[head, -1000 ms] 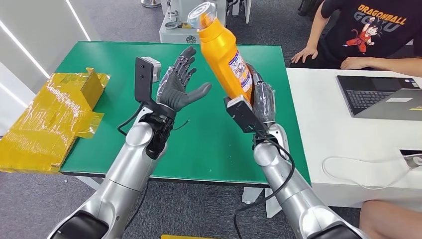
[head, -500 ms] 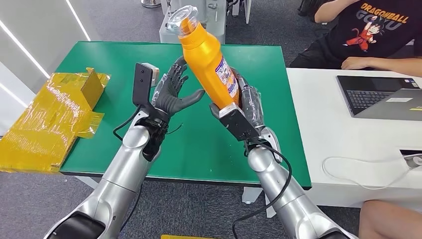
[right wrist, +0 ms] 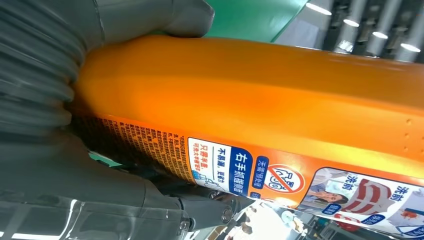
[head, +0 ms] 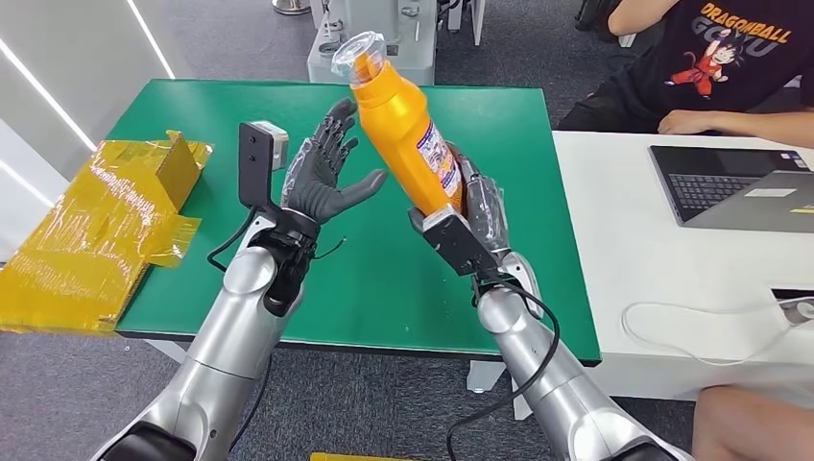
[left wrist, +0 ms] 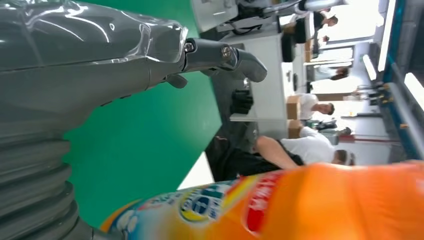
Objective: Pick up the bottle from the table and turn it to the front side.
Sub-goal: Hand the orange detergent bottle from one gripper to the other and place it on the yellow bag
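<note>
An orange bottle (head: 403,123) with a clear cap and a printed label is held up above the green table (head: 192,115), tilted with its cap up and a little to the left. My right hand (head: 477,206) grips its lower part; the right wrist view has the bottle (right wrist: 260,95) close up, with my right hand (right wrist: 75,165) wrapped around it. My left hand (head: 326,173) is raised just left of the bottle, palm toward it, fingers spread and holding nothing. The left wrist view catches the bottle's label (left wrist: 280,205) close to my left hand (left wrist: 90,60).
Crumpled yellow packaging (head: 96,221) lies on the table's left edge. A white desk (head: 691,288) with a laptop (head: 739,187) and a cable stands to the right, and a seated person (head: 720,67) in a black shirt rests one arm on it, the other raised. Grey equipment (head: 384,48) stands behind the table.
My right hand has carried the bottle left, toward my left hand, and tilted it. My left hand drew back slightly to the left and stayed open.
</note>
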You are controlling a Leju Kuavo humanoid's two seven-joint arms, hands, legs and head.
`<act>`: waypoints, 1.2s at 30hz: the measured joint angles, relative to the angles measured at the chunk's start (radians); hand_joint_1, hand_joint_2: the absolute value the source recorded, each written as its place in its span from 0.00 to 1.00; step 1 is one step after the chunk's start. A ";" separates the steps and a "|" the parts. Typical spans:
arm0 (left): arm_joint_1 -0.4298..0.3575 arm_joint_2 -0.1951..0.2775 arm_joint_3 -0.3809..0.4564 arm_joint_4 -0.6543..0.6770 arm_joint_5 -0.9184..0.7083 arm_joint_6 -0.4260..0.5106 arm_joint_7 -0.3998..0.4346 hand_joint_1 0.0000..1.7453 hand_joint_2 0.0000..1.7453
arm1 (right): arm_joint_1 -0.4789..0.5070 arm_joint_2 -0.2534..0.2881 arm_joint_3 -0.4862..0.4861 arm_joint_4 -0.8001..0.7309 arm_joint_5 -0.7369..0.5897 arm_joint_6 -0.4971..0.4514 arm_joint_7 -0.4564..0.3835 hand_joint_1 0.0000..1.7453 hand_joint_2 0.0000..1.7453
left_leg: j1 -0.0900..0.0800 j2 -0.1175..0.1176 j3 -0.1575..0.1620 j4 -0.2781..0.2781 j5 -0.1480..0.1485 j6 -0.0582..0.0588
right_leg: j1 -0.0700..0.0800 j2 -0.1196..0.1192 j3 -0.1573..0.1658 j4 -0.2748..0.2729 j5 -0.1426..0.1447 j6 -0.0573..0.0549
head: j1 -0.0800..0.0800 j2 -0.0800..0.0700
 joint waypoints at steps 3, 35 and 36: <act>0.012 0.007 -0.001 -0.039 0.012 -0.006 0.002 0.00 1.00 | -0.010 -0.001 0.000 0.024 0.001 -0.005 -0.005 1.00 1.00 | 0.000 0.000 0.000 0.000 0.000 0.000 | 0.000 0.000 0.000 0.000 0.000 0.000 | 0.000 0.000; -0.025 0.041 -0.042 -0.023 0.008 0.016 0.013 0.00 1.00 | 0.017 -0.005 0.000 -0.050 -0.039 0.106 -0.020 1.00 1.00 | 0.000 0.000 0.000 0.000 0.000 0.000 | 0.000 0.000 0.000 0.000 0.000 0.000 | 0.000 0.000; -0.031 0.041 -0.042 -0.010 0.008 0.016 0.012 0.00 1.00 | 0.022 -0.006 0.000 -0.054 -0.040 0.105 -0.020 1.00 1.00 | 0.000 0.000 0.000 0.000 0.000 0.000 | 0.000 0.000 0.000 0.000 0.000 0.000 | 0.000 0.000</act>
